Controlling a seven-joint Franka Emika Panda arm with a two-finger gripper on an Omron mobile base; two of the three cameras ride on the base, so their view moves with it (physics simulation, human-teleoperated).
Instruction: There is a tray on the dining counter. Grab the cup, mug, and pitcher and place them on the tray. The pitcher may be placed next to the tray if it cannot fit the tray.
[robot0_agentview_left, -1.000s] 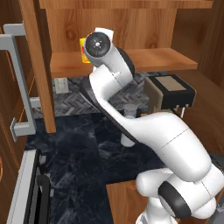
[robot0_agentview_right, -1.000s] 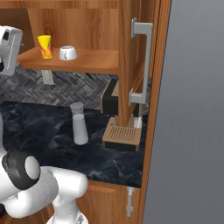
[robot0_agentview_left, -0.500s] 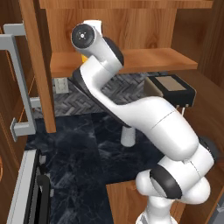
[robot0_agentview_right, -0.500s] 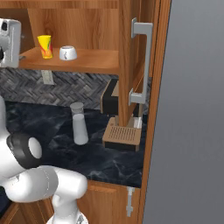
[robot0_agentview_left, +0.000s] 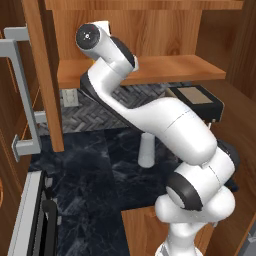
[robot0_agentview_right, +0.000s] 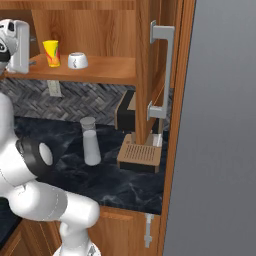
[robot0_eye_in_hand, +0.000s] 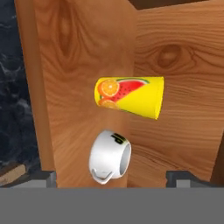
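Mug (robot0_eye_in_hand: 109, 156) ahead of wide-spread jaws, untouched, cup (robot0_eye_in_hand: 130, 96) just beyond (both on shelf (robot0_agentview_right: 107, 68))

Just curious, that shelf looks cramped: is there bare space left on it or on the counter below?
The shelf is bare right of the mug; its left end, by the cup, is crowded. The counter is bare in front of the pitcher.

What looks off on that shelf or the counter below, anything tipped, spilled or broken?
Nothing stands out. The cup and mug stand upright side by side on the wooden shelf, apart from each other. The pitcher stands upright on the dark counter below. No spill or damage shows.
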